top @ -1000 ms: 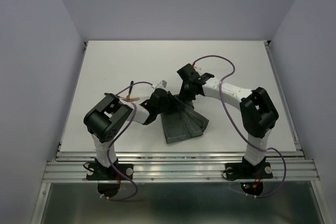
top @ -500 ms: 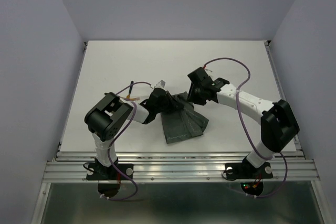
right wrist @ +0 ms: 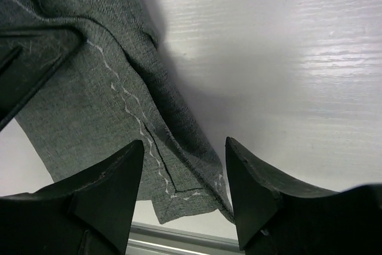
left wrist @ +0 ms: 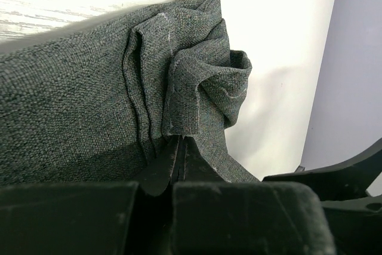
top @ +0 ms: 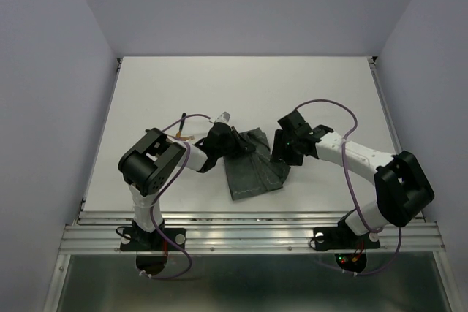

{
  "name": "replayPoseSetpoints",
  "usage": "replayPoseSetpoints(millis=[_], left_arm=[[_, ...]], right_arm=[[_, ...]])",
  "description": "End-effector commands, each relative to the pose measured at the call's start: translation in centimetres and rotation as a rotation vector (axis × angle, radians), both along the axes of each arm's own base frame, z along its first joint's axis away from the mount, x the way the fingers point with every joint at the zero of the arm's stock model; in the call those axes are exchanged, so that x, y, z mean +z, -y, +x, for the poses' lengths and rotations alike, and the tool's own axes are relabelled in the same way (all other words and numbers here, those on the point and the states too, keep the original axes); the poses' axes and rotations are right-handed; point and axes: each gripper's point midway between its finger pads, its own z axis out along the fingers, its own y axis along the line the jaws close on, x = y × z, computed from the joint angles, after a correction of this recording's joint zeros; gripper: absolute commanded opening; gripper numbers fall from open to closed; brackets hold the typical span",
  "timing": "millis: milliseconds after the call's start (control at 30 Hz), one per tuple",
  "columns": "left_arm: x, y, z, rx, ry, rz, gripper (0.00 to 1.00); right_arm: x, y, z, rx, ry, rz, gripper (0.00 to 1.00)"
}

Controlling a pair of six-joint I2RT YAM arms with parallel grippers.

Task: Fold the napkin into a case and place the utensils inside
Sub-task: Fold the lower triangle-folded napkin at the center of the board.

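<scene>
So the napkin (top: 254, 172) sits mid-table as a folded, pleated strip, nowhere near a finished case. The left gripper (left wrist: 179, 150) is clamped shut on a scrunched wad of cloth at the strip's far left corner. The right gripper (right wrist: 184, 147) is wide open with nothing in it, hanging over the napkin's right hem with the stitched line running between its fingers.

Here's what worries me:

- The left pinch is on a bunched lump, not clean flat layers. If that arm tugs or lifts, I reckon the inner pleats slide out and the whole fold goes slack.
- The right gripper straddles just the edge. If it closes there it might catch only the top layer, or skate off onto the bare table (right wrist: 280, 52) and get nothing. Peeling up one layer would fan the stack open.
- The near end of the strip already splays out a bit, so any sideways drag from either arm probably spreads it more.
- The cutlery (top: 183, 137) is well apart from the cloth, over by the left arm's elbow and partly hidden. A swing of that arm could knock the pieces around, making them harder to pick up.
</scene>
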Motion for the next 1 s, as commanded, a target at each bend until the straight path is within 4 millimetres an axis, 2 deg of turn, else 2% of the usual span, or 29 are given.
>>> replayPoseSetpoints(millis=[0, 33, 67, 133, 167, 267, 433, 633, 867, 967], left_arm=[[0.9, 0.1, 1.0, 0.002, 0.041, -0.001, 0.0], [0.9, 0.1, 1.1, 0.005, 0.039, -0.002, 0.0], [0.9, 0.1, 1.1, 0.004, 0.04, -0.002, 0.0], [0.9, 0.1, 1.1, 0.005, 0.039, -0.002, 0.0], [0.9, 0.1, 1.1, 0.006, 0.039, -0.002, 0.0], [1.1, 0.0, 1.2, 0.008, 0.042, -0.004, 0.0], [1.8, 0.0, 1.0, 0.005, 0.047, -0.018, 0.0], [3.3, -0.8, 1.1, 0.032, 0.052, -0.005, 0.0], [5.0, -1.5, 0.6, 0.04, 0.058, 0.008, 0.0], [5.9, -1.9, 0.6, 0.052, 0.067, 0.017, 0.14]], right_arm=[[1.4, -1.9, -0.1, 0.099, 0.051, 0.1, 0.61], [1.5, -2.1, -0.4, 0.112, 0.044, 0.116, 0.59], [1.5, -2.1, -0.6, 0.118, 0.042, 0.119, 0.52], [1.4, -2.1, -0.8, 0.124, 0.04, 0.122, 0.45], [1.4, -2.0, -1.0, 0.128, 0.035, 0.124, 0.36], [1.3, -2.1, -1.2, 0.136, 0.03, 0.131, 0.22], [1.7, -2.7, -1.4, 0.158, 0.038, 0.15, 0.08], [1.4, -4.2, -2.5, 0.222, 0.033, 0.144, 0.05], [0.1, -4.9, -3.1, 0.248, 0.017, 0.072, 0.05], [-0.1, -6.0, -3.7, 0.282, 0.01, 0.067, 0.08]])
